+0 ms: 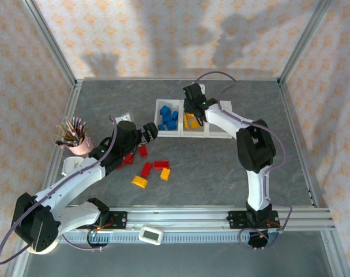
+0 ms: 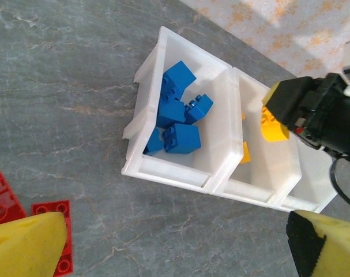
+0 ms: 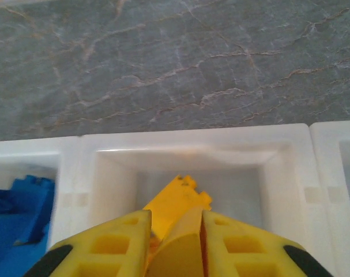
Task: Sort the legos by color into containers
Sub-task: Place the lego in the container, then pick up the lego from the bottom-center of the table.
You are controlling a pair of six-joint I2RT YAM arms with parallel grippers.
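Right gripper (image 3: 176, 222) pinching yellow brick (image 3: 180, 202) over middle bin (image 3: 186, 141), walls close; brick points toward far wall. Left gripper (image 2: 177, 248) jaws spread, table (image 2: 59, 86) open.

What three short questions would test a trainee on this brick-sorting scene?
1. True or false: the leftmost white translucent bin holds blue plastic bricks.
2. The right tool grips a plastic brick of which colour? A red, B yellow, C blue.
3. Name the two colours of the bricks lying loose on the grey stone-patterned table.
Key: 1 true; 2 B; 3 red and yellow.
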